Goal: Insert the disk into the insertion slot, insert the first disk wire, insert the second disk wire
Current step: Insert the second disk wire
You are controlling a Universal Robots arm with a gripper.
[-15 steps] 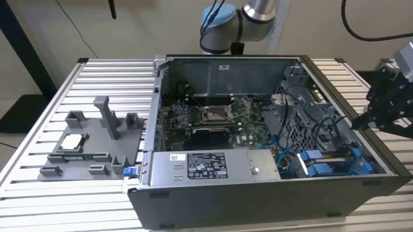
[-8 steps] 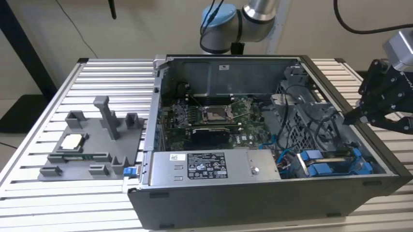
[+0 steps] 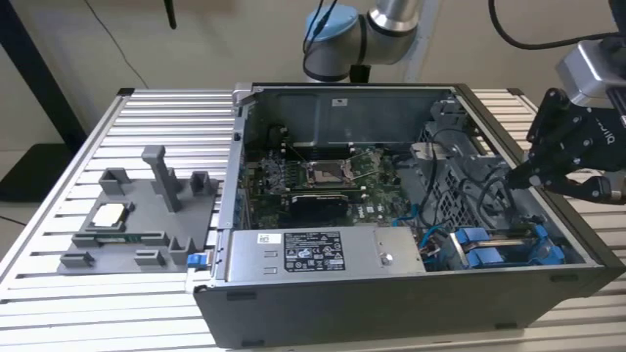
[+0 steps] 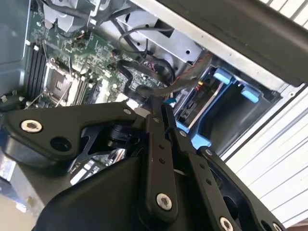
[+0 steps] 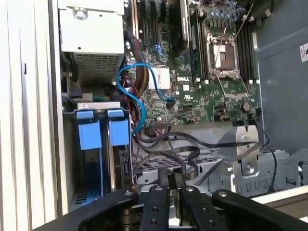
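1. Black metal claw (image 5: 169,185), fingers nearly closed, is seemingly pinching a black cable inside the open grey computer case (image 3: 391,308).
2. Silver disk in its blue plastic carrier (image 5: 103,132) is sitting in the grey insertion slot (image 3: 509,246).

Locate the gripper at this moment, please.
In the exterior view the gripper hangs at the exterior view's right, over the open computer case, above the black cables and beyond the blue-tabbed insertion slot.

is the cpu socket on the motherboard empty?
Yes, in the first wrist view the CPU socket on the motherboard sits open, with no chip or cooler on it.
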